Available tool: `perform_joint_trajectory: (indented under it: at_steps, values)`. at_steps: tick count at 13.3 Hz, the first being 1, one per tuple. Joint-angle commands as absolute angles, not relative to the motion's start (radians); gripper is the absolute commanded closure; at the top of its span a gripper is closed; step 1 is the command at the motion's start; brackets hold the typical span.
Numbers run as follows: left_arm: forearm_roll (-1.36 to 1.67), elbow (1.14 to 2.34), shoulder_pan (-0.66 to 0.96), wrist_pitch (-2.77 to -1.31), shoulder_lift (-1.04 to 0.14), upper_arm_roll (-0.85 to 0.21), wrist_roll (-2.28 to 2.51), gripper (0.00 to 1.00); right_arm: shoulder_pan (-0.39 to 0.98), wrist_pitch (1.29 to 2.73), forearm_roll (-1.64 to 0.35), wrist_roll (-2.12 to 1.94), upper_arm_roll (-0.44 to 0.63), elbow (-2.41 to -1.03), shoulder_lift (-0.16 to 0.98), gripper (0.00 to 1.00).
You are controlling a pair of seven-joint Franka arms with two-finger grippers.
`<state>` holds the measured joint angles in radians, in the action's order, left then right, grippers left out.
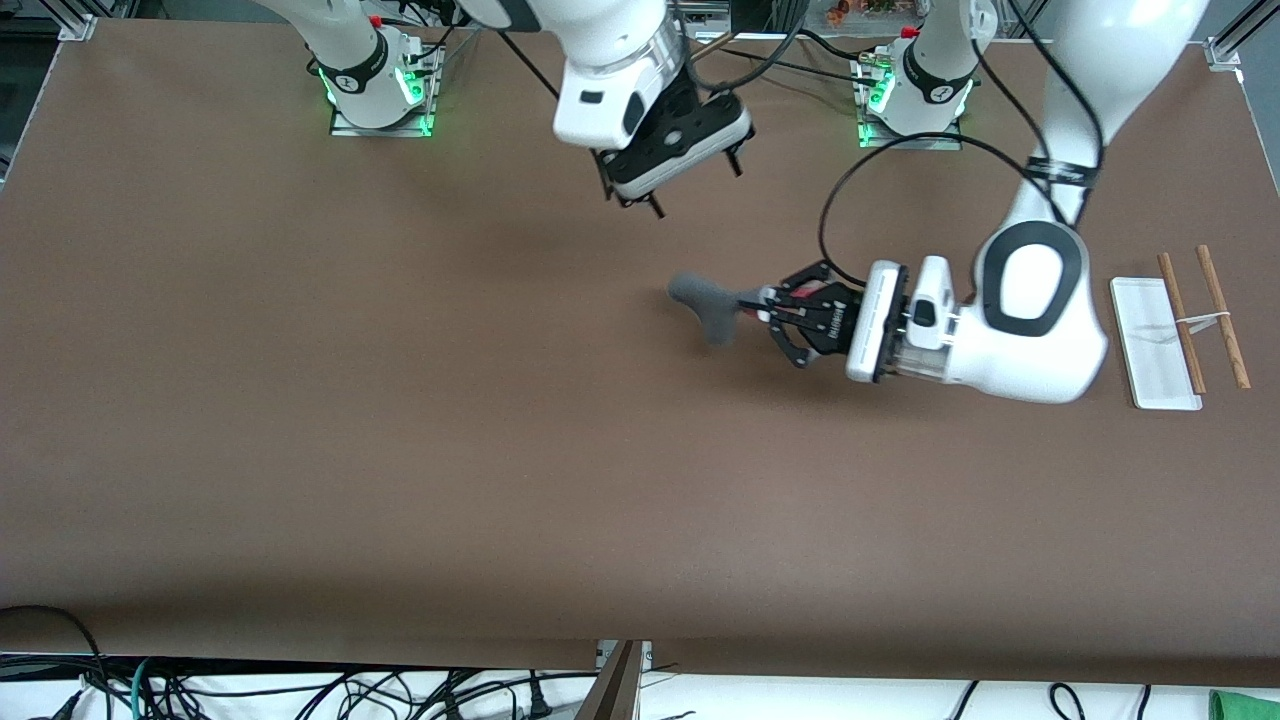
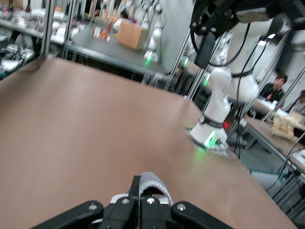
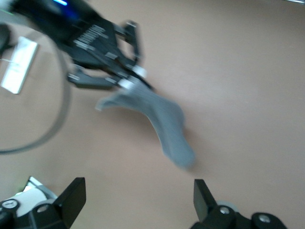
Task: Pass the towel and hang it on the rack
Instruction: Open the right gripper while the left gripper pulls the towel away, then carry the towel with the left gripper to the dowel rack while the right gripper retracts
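The dark grey towel [image 1: 705, 305] hangs pinched by one edge in my left gripper [image 1: 752, 300], which is shut on it and holds it above the middle of the table, pointing toward the right arm's end. In the left wrist view the towel's stitched border [image 2: 156, 184] loops out from between the shut fingers of the left gripper [image 2: 143, 193]. My right gripper [image 1: 690, 185] is open and empty, in the air beside the towel. In the right wrist view its gripper [image 3: 138, 193] is spread wide, with the towel [image 3: 162, 121] and the left gripper [image 3: 136, 83] before it. The rack [image 1: 1155, 345] stands at the left arm's end of the table.
The rack's two brown rods [image 1: 1222, 315] rise beside its white base, which also shows in the right wrist view [image 3: 18, 64]. The arm bases [image 1: 380, 85] stand along the table's edge farthest from the front camera. Brown tabletop [image 1: 400, 400] spreads around.
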<state>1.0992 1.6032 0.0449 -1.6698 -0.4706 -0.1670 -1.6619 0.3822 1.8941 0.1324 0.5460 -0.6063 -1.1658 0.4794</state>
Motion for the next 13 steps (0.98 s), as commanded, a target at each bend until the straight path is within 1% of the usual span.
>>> perform_joint_trajectory:
  at_steps: [1, 3, 5, 7, 8, 10, 13]
  values:
    - [0.923, 1.578, 0.031, -1.674, -0.475, -0.146, -1.534, 1.0, 0.29, 1.801, 0.135, 0.488, -0.615, -1.144, 0.483, 0.0]
    - [0.756, 1.582, 0.015, -1.657, -0.465, -0.114, -1.441, 1.0, 0.23, 1.761, 0.132, 0.482, -0.591, -1.153, 0.462, 0.0]
    - [0.625, 1.572, -0.038, -1.599, -0.462, -0.104, -1.372, 1.0, 0.197, 1.749, 0.13, 0.485, -0.54, -1.233, 0.407, 0.0]
    - [0.498, 1.568, -0.099, -1.548, -0.434, -0.078, -1.364, 1.0, 0.161, 1.746, 0.129, 0.48, -0.502, -1.244, 0.397, 0.0]
    - [0.421, 1.566, -0.135, -1.527, -0.419, -0.062, -1.356, 1.0, 0.149, 1.708, 0.129, 0.482, -0.467, -1.258, 0.371, 0.0]
    - [0.292, 1.51, -0.214, -1.482, -0.405, -0.02, -1.362, 1.0, 0.129, 1.652, 0.127, 0.48, -0.382, -1.272, 0.324, 0.0]
    - [0.204, 1.421, -0.377, -1.373, -0.407, -0.018, -1.466, 1.0, 0.078, 1.646, 0.127, 0.477, -0.284, -1.314, 0.255, 0.0]
